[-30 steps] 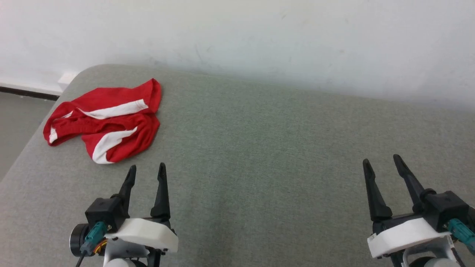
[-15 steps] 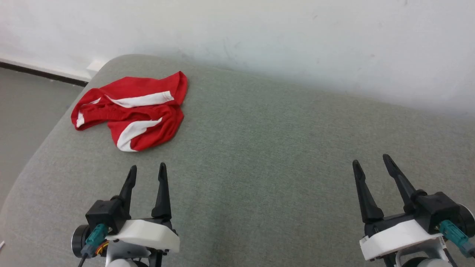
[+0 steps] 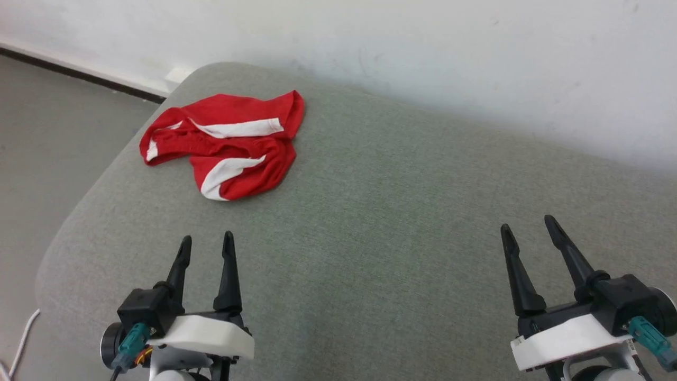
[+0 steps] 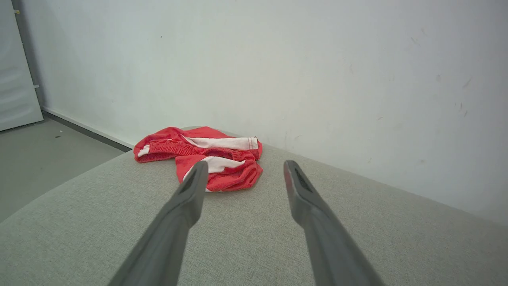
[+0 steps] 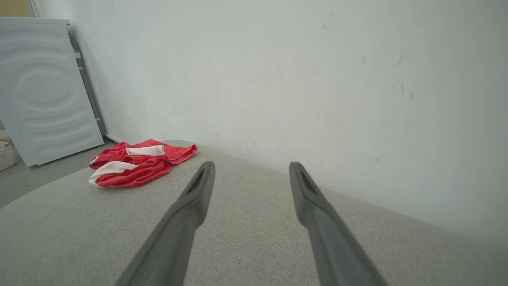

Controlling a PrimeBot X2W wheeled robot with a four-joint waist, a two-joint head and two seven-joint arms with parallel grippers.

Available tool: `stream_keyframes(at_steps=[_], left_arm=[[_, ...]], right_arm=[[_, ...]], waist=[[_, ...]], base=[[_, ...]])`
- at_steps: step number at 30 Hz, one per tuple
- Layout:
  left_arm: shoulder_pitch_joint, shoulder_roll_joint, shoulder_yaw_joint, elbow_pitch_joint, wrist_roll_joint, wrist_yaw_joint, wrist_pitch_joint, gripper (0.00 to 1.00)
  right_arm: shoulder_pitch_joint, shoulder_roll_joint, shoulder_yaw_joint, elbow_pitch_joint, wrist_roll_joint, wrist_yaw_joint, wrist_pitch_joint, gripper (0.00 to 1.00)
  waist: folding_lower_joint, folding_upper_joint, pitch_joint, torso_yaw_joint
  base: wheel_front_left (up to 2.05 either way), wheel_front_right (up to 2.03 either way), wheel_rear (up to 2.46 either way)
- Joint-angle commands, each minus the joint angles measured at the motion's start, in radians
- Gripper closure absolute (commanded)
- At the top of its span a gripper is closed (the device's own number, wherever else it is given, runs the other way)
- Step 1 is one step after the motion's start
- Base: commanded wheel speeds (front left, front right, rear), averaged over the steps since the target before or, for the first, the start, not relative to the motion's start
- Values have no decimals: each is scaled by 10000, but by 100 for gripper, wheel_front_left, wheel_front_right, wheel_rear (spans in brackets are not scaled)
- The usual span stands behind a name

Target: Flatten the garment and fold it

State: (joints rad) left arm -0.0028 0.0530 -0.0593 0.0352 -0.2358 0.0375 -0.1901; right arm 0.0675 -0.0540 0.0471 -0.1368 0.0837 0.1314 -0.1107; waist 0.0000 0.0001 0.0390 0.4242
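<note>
The grey padded surface [image 3: 370,222] spreads before me; the garment [image 3: 232,143] lies crumpled at its far left corner, near the wall [image 3: 423,47] and the edge; I'd reach across bare cushion and take two hems well apart; my left pincer [image 3: 206,241] and right pincer [image 3: 526,222] gape wide, holding nothing.

White cable [image 3: 26,328] and pale basket [image 5: 6,155], both cut off at the left edge.
</note>
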Motion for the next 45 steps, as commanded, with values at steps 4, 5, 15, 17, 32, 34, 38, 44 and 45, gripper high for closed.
stream_keyframes(at_steps=[4, 5, 15, 17, 32, 34, 38, 44, 45], left_arm=[[16, -22, -11, 95, -129, 106, -177, 0], [16, -22, -14, 107, -145, 106, -197, 0], [-115, -24, -8, 180, -188, 103, -385, 0], [-212, -25, 0, 194, -172, 60, -427, 0], [-3979, 0, 1544, 167, -239, -411, -717, 0], [-4697, 121, 1883, 381, -176, -486, -717, 0], [-6180, 683, 2332, 1354, -163, -678, -716, 0], [-8273, 1930, 2632, 3616, -500, -985, 424, 0], [-8539, 2142, 2632, 4071, -578, -1067, 780, 0]], right_arm=[[134, 29, 43, -116, 98, -6, -137, 0], [133, 29, 41, -122, 106, -6, -143, 0], [122, 32, -18, -273, 73, -7, -119, 0], [111, 33, -19, -332, 52, -7, -84, 0], [-520, -11, 18, -1175, -293, -7, 366, 0], [-634, -93, 6, -1227, -264, -7, 403, 0], [-860, -220, -4, -1282, -162, -7, 421, 0], [-1208, -339, 102, -1283, 14, -7, 406, 0], [-1278, -336, 108, -1274, 91, -7, 386, 0]], waist=[[0, -1, 90, 364], [0, -1, 101, 408], [0, -1, 286, 624], [0, -1, 371, 596], [0, -1, 2301, -656], [0, -1, 2617, -922], [0, -1, 3119, -1381], [0, -1, 3820, -1953], [0, -1, 3921, -2025]], base=[[0, 0, 0], [0, 0, 0], [0, 0, 0], [0, 0, 0], [0, 0, 0], [0, 0, 0], [0, 0, 0], [0, 0, 0], [0, 0, 0]])
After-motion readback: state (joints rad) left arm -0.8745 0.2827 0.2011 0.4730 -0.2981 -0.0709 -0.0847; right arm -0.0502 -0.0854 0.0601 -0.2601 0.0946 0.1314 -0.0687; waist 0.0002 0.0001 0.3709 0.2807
